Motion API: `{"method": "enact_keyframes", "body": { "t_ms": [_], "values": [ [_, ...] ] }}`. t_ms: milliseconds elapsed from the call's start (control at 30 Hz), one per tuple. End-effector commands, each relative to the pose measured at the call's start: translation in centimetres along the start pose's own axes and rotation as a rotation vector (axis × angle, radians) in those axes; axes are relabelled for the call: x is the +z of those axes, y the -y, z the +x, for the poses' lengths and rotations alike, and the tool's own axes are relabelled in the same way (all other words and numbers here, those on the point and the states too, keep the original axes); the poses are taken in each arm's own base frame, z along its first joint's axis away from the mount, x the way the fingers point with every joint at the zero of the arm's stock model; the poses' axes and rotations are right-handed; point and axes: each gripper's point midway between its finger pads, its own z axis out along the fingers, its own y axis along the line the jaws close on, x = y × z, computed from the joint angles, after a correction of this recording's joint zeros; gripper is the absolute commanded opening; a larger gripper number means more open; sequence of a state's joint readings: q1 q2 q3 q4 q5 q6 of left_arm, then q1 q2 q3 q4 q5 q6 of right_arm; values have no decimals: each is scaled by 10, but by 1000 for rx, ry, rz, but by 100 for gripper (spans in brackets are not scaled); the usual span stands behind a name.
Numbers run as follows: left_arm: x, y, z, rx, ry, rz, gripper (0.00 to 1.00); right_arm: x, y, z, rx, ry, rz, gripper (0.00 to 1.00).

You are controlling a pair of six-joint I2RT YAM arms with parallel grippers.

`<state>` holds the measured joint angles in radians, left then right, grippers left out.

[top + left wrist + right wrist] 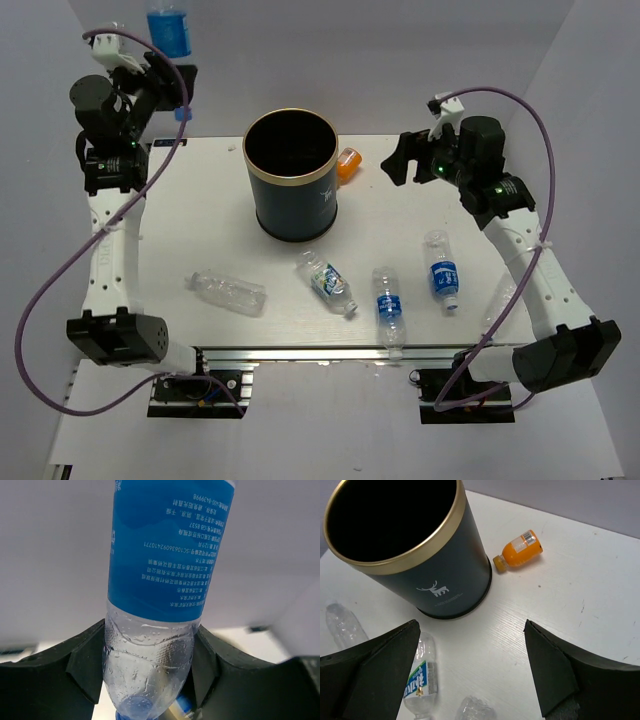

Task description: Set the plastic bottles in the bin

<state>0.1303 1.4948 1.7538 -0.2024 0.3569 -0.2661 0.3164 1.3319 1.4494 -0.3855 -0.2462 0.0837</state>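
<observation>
Blue-label bottle is clamped in my left gripper; on the left wrist view both black fingers press its clear crinkled part just below the label; I have it raised off the table, past the far left corner, well apart from the bin; bin stands upright mid-table, mouth up; orange bottle lies on its side, cap end just beside the bin's base; nearer me lie a bare clear bottle, then left labelled bottle, middle labelled bottle, right labelled bottle, all on their sides; right gripper hangs near the orange bottle, jaws wide apart, nothing between them.
</observation>
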Motion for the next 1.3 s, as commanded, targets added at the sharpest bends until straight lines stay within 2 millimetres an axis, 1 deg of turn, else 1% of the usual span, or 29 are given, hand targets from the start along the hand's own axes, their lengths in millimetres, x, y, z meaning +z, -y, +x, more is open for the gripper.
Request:
{"method": "enact_keyframes", "body": {
  "t_ms": [0, 33, 67, 100, 133, 167, 200, 233, 300, 333, 400, 467, 500, 567, 600, 633, 667, 700, 767, 800, 900, 1000, 1033, 1100, 1133, 1167, 1200, 1233, 1267],
  "values": [
    [10, 53, -19, -157, 106, 126, 42, -19, -5, -35, 0, 133, -12, 89],
    [16, 63, -26, -176, 141, 160, 42, -22, -5, -36, 4, 140, -7, 89],
    [19, 93, -27, -196, 139, 239, 41, -23, -3, -34, 16, 134, 3, 89],
    [24, 106, -26, -219, 133, 274, 41, -24, -4, -31, 31, 131, 5, 89],
    [37, 127, -10, -234, 100, 321, 41, -25, -3, -25, 39, 124, 12, 89],
    [44, 138, -7, -236, 94, 331, 41, -26, 0, -20, 49, 119, 29, 89],
    [47, 151, -16, -198, 119, 347, 41, -27, 1, -16, 61, 114, 35, 89],
    [61, 171, 10, -195, 62, 365, 42, -29, 2, -7, 71, 101, 43, 89],
    [71, 184, 17, -157, 47, 352, 46, -30, 1, 5, 88, 75, 41, 89],
    [76, 189, 31, -159, 7, 348, 46, -32, 0, 17, 92, 57, 37, 89],
    [88, 185, 57, -166, -40, 324, 49, -36, 4, 28, 97, 36, 65, 89],
    [88, 184, 66, -174, -52, 311, 58, -39, 16, 43, 100, 5, 132, 89],
    [89, 181, 79, -178, -76, 295, 61, -44, 17, 49, 104, -9, 148, 89],
    [85, 181, 87, -172, -92, 294, 74, -47, 22, 65, 122, -42, 178, 89],
    [78, 183, 82, -160, -83, 302, 87, -51, 20, 69, 132, -46, 179, 89],
    [74, 184, 93, -151, -99, 303, 92, -51, 18, 85, 164, -85, 173, 89],
    [70, 186, 92, -151, -96, 309, 96, -54, 14, 86, 182, -89, 161, 89],
    [62, 188, 81, -145, -75, 314, 98, -55, 11, 101, 206, -131, 153, 89],
    [55, 190, 82, -144, -77, 320, 98, -61, 7, 132, 269, -229, 152, 89],
    [49, 190, 76, -144, -71, 323, 98, -62, 4, 155, 285, -283, 149, 89],
    [40, 193, 73, -146, -84, 330, 98, -68, -4, 199, 311, -390, 139, 89],
    [29, 189, 52, -143, -54, 298, 98, -72, -12, 229, 325, -480, 140, 90],
    [25, 187, 51, -139, -67, 283, 98, -74, -14, 244, 328, -520, 146, 89],
    [13, 177, 36, -131, -48, 223, 98, -71, -20, 261, 321, -562, 145, 89],
    [7, 170, 41, -125, -76, 186, 98, -71, -21, 274, 335, -593, 154, 89],
    [-6, 159, 29, -117, -50, 125, 98, -69, -22, 279, 335, -601, 156, 89],
    [-13, 146, 45, -112, -91, 59, 98, -62, -25, 285, 328, -615, 144, 89],
    [-21, 136, 47, -113, -94, 11, 98, -59, -26, 291, 326, -631, 141, 89],
    [-40, 122, 36, -130, -59, -70, 98, -55, -26, 299, 325, -657, 151, 89]
  ]
}}
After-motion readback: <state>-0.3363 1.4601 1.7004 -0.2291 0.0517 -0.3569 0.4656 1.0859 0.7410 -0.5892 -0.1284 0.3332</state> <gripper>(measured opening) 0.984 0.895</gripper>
